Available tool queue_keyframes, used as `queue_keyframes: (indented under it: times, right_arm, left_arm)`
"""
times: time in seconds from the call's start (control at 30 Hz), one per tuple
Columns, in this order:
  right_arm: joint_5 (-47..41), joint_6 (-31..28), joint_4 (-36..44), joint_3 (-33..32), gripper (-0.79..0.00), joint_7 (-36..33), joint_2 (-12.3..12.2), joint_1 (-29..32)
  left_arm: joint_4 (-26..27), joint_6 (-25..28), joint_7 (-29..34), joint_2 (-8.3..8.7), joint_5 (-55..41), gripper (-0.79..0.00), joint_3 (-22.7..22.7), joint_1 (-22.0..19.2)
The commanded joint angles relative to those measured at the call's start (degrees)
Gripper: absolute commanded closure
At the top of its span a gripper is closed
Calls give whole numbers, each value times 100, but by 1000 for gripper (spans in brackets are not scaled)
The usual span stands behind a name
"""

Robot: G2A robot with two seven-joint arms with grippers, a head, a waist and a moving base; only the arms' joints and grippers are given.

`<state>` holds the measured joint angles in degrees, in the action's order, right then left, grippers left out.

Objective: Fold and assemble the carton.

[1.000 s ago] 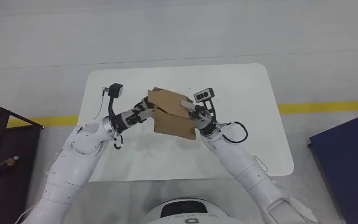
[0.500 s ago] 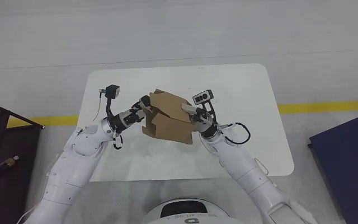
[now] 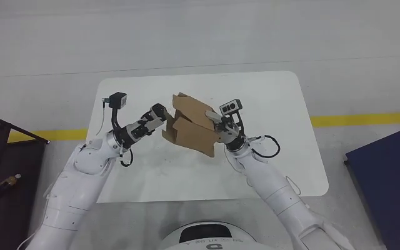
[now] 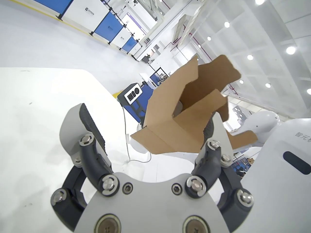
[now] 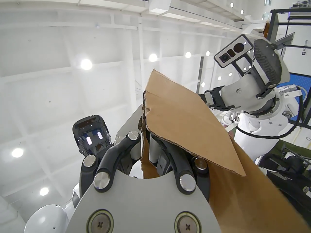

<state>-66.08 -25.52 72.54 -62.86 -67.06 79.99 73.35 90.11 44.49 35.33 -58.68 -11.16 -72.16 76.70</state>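
1. Right end effector [image 5: 145,132] is pressed together on a panel edge of the carton [image 3: 192,124] and appears to bear it alone.
2. Left end effector [image 4: 149,124] stands spread just beside the carton's open end. One finger [image 4: 215,127] sits against a loose flap [image 4: 170,137]; contact cannot be confirmed.
3. Carton location: held tilted in the air over the middle of the desk [image 3: 269,100], partly opened into a sleeve, with its end flaps hanging free.
4. Handling, as judged: light corrugated board, stiff across each panel but quick to hinge at the scored creases. The edge at the pinch looks slightly ragged, so hard pressure probably crushes it.
5. Recommended hold: flat panel close to a crease or corner. Flap tips would likely swing away. The matte surface suggests low slip risk.
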Motion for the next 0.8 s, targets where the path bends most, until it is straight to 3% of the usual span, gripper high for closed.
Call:
queue_keyframes:
  times: [0.0,0.2,0.77]
  right_arm:
    - [-20,7,25,-49,0,-36,-4,25]
    - [72,49,106,-75,0,-87,-1,87]
    - [101,210,249,-40,0,-253,41,177]
  left_arm:
    - [82,6,15,10,-30,-785,-47,57]
    - [307,-34,163,-17,-120,-785,144,7]
    - [97,-319,-186,-101,535,-785,342,-204]
